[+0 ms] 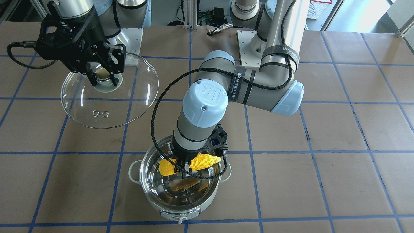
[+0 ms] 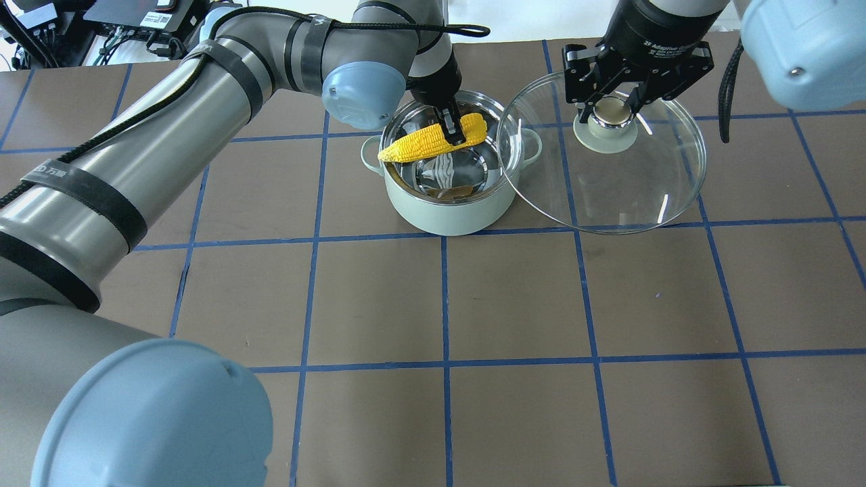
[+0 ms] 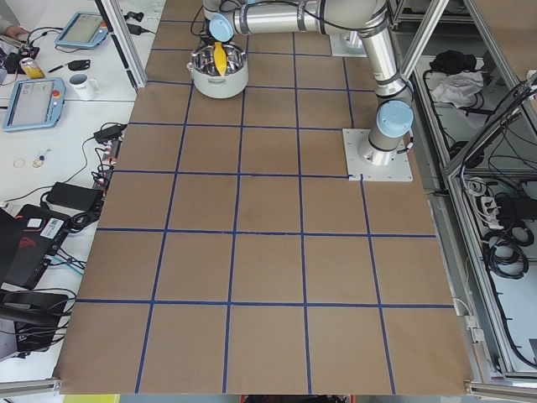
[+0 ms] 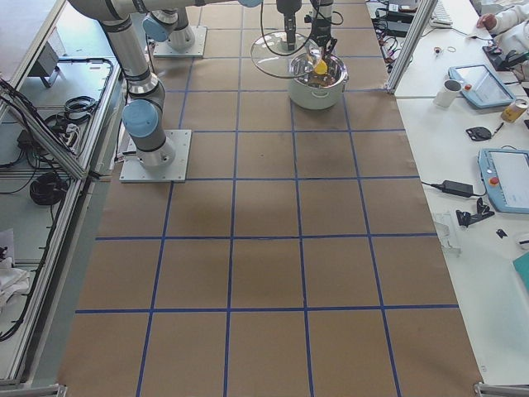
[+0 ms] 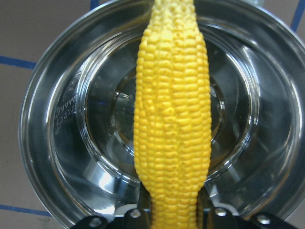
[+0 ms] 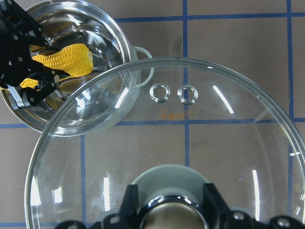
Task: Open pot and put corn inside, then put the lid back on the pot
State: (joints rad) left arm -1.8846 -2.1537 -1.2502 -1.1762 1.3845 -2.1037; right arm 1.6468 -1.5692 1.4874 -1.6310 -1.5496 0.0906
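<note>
Across the table from the robot, the front-facing camera is showing the left gripper [image 1: 183, 171] clamping a yellow corn cob [image 1: 207, 160] at mid-length, level over the open mouth of the mint-green pot [image 1: 149, 194]. The right gripper [image 1: 104, 82] is pinching the knob [image 1: 103, 74] of the glass lid [image 1: 129, 100], holding it off to the pot's side. From overhead, the cob is spanning the steel bowl near rim height, though how far it is hanging above the bottom is hard to judge. The lid's edge is overlapping one pot handle. At the left wrist, the cob is running straight across the shiny interior. At the right wrist, black fingers [image 6: 213, 198] are gripping the knob. Loading the corn is the step in hand. Next, the left jaws likely need to lower, release and pull clear before the lid goes on.
</note>
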